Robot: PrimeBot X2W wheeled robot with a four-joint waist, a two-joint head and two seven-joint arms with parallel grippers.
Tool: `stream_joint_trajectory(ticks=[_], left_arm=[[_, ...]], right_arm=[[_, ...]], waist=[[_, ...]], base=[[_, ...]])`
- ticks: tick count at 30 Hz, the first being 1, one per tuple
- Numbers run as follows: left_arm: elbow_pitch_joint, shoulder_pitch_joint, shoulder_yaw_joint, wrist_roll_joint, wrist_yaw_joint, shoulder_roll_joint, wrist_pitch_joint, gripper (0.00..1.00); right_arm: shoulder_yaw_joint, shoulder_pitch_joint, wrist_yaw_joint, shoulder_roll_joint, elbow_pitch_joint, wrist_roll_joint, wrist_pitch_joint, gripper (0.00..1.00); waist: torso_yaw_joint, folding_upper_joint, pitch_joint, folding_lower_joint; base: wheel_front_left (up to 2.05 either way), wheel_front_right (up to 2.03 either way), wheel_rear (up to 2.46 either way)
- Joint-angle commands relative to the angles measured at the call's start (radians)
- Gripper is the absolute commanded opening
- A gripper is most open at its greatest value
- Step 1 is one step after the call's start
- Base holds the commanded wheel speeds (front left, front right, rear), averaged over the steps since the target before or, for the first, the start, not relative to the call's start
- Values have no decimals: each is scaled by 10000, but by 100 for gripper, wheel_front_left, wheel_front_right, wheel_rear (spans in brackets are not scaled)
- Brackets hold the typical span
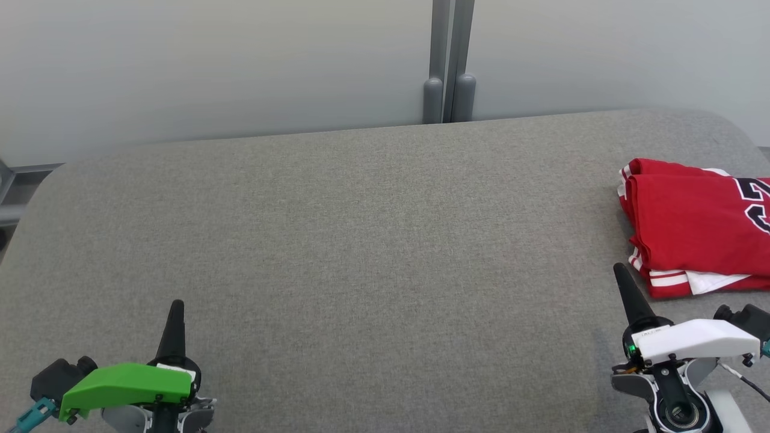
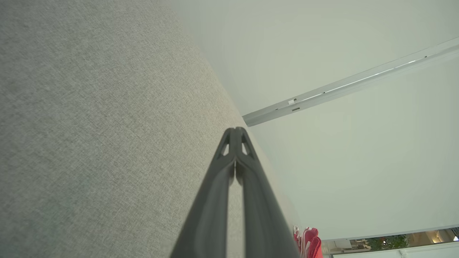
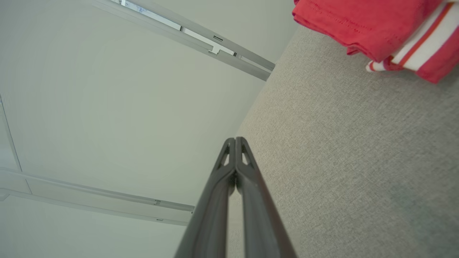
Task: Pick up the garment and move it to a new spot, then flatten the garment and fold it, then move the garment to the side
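A grey woven surface (image 1: 361,240) with rounded corners lies under soft, even light. Behind it stand pale wall panels (image 1: 210,60) — joined at a grey metal post (image 1: 448,54). Past a panel's edge, green plants (image 2: 389,242) show.

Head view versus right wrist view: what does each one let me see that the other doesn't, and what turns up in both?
Head view's extras: the left gripper, jaws shut, with a green cover, at the near left, and a black number on the folded red garment.
Right wrist view's extras: the hem stitching on the garment up close, and a pale wall rail.
Shared: the garment lying at the right side of the grey table, and the right gripper, shut and holding nothing.
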Motion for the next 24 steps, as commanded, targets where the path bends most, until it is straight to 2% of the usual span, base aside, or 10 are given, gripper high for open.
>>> stream_joint_trajectory(ticks=[1, 24], left_arm=[[-38, -310, 113, -248, -91, -23, 64, 0], [371, -765, 618, -1874, -647, -393, 568, 0]], right_arm=[[-67, -232, 5, -61, -25, 241, 59, 0], [-526, -390, 4, -41, 234, 2297, 575, 0]], waist=[[0, 0, 3, 0], [-12, 0, 70, 0]], base=[[0, 0, 0], [0, 0, 0]])
